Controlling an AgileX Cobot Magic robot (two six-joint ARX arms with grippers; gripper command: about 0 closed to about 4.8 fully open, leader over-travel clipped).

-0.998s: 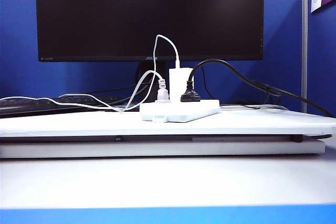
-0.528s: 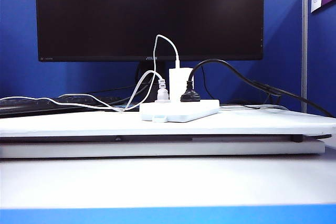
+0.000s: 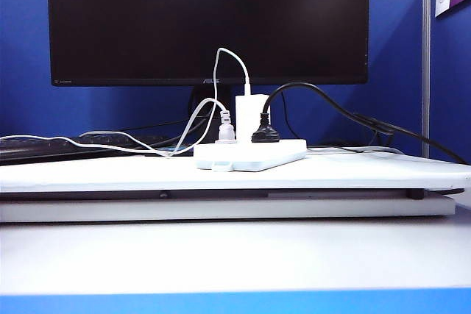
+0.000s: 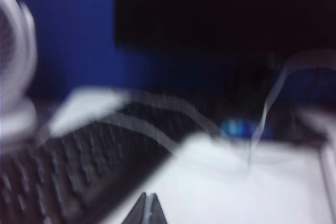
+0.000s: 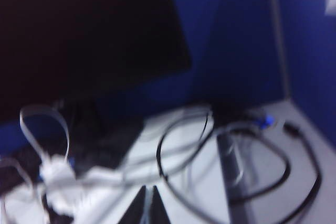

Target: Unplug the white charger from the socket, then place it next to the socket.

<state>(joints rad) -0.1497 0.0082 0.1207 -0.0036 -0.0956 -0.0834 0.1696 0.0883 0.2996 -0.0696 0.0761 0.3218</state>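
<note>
A: What does the exterior view show?
B: The white charger (image 3: 251, 117) stands plugged into the socket (image 3: 250, 155), between a small white plug (image 3: 227, 130) and a black plug (image 3: 265, 133).

A: And the wrist views?
B: Blurry. The left gripper (image 4: 147, 209) looks pinched closed above a keyboard (image 4: 63, 166). The right gripper (image 5: 147, 204) is closed too, holding nothing, over black cables (image 5: 220, 177).

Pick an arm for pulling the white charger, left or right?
Right, tentatively. The right gripper, shut, already has the white charger on the socket in its view. The left gripper, also shut, faces the keyboard and cables; no charger shows there. Both views are blurred.
</note>
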